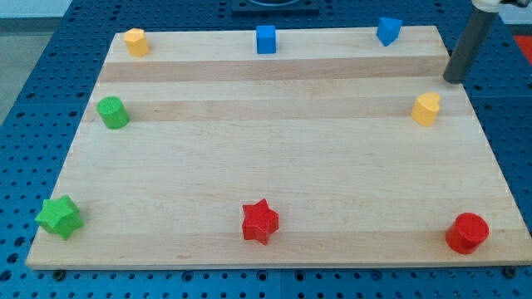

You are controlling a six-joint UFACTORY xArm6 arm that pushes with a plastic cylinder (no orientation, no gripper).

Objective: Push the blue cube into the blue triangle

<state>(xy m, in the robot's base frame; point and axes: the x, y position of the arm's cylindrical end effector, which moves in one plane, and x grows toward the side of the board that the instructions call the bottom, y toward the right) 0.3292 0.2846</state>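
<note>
blue cube (265,39) sits at the table's (274,166) top edge, looking light, rigid, likely easy sliding, best pushed on its left face toward the blue triangle (387,31); my tip (454,80) stands far right, with no gripper.

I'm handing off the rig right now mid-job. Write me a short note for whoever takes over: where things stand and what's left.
My tip sits at the board's right edge near the view's top, above and right of the yellow block, touching no block.
The blue cube is at the top edge, about mid-board. The blue triangle is at the top edge further right. A wide gap separates them.
Done: nothing visible; the cube is not yet against the triangle.
Left: bring the tip round to the cube's left side and push it rightward along the top edge into the triangle.
</note>
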